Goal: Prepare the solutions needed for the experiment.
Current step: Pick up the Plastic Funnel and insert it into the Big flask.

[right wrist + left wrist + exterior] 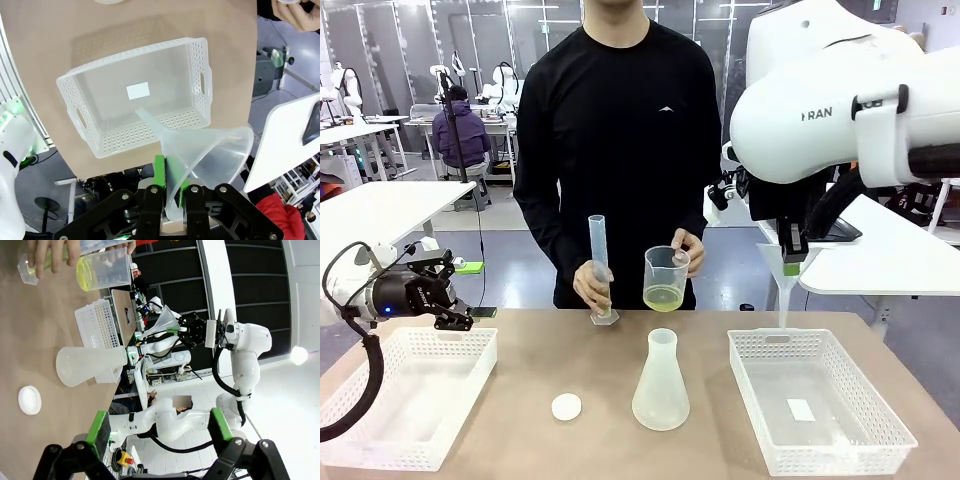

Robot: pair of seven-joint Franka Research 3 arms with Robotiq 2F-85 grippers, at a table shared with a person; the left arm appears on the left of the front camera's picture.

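**Front view:** a person (620, 130) is holding a beaker (666, 270) carrying the solution (663, 297), a shallow yellow-green layer, just behind the flask (661, 385), and steadying a graduated cylinder (599, 262) beside it. Left of the flask, the left gripper (463, 295) is hovering wide open and empty. Right of the flask, the right gripper (792, 243) is gripping a funnel (786, 280), its jaws hard to make out under the arm.

**Left wrist view:** the green pads (100, 427) are standing far apart around nothing, and the person's hands (47, 255) are being cut off at the top edge.

**Right wrist view:** the jaws are pinching the funnel's rim over the basket (100, 105) right of the flask.
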